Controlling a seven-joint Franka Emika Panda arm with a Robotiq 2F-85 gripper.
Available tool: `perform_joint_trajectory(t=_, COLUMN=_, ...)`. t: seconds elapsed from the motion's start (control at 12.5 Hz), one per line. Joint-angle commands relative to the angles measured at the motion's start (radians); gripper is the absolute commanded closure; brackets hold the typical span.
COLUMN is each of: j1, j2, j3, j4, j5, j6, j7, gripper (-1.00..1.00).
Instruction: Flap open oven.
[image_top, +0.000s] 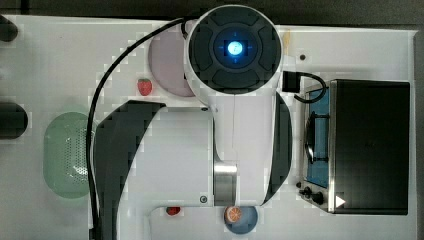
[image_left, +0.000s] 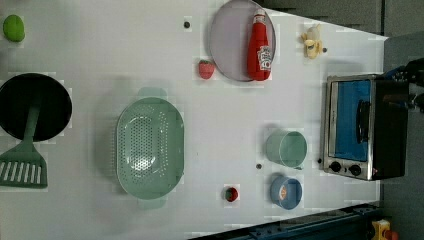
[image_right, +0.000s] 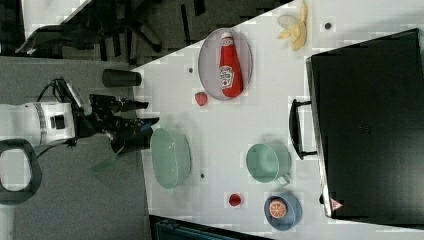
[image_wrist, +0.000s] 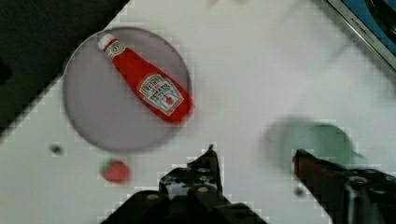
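Note:
The oven (image_left: 387, 127) is a black box with a silver front frame, standing at the left view's right edge of the white table. Its blue glass door (image_left: 352, 117) looks shut, with the dark bar handle (image_left: 362, 122) across it and small knobs (image_left: 345, 167) beside it. The oven (image_top: 370, 145) is at the top view's right, and its handle (image_right: 296, 129) sticks out in the right view. My gripper (image_wrist: 257, 161) is open with nothing between its fingers (image_wrist: 210, 163). It hangs high above the table, well away from the oven, over a bare spot near a grey plate. The gripper (image_right: 147, 114) is at the right view's left.
A ketchup bottle (image_left: 260, 47) lies on a grey plate (image_left: 227, 42), with a strawberry (image_left: 205, 69) next to it. A green colander (image_left: 149, 146), a green cup (image_left: 286, 148), a blue bowl (image_left: 286, 192) holding an orange slice and a banana (image_left: 312, 41) also sit on the table.

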Motion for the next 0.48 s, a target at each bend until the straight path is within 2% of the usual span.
perform_joint_trajectory(t=0.08, j1=-0.014, j2=-0.356, j3=-0.063, j4=-0.179, j5=0.001, j6=-0.239, j7=-0.109, gripper=-0.59)
perform_joint_trajectory(t=0.24, j1=-0.014, j2=-0.356, j3=-0.062, j4=-0.179, j5=0.001, j6=-0.238, j7=-0.109, gripper=-1.0)
perform_joint_trajectory(t=0.4, j1=-0.014, j2=-0.355, j3=-0.062, j4=-0.179, j5=0.001, j6=-0.238, j7=-0.109, gripper=-1.0)
perform_joint_trajectory(t=0.48, j1=-0.014, j2=-0.356, j3=-0.062, j4=-0.178, j5=0.001, j6=-0.238, j7=-0.109, gripper=-0.89)
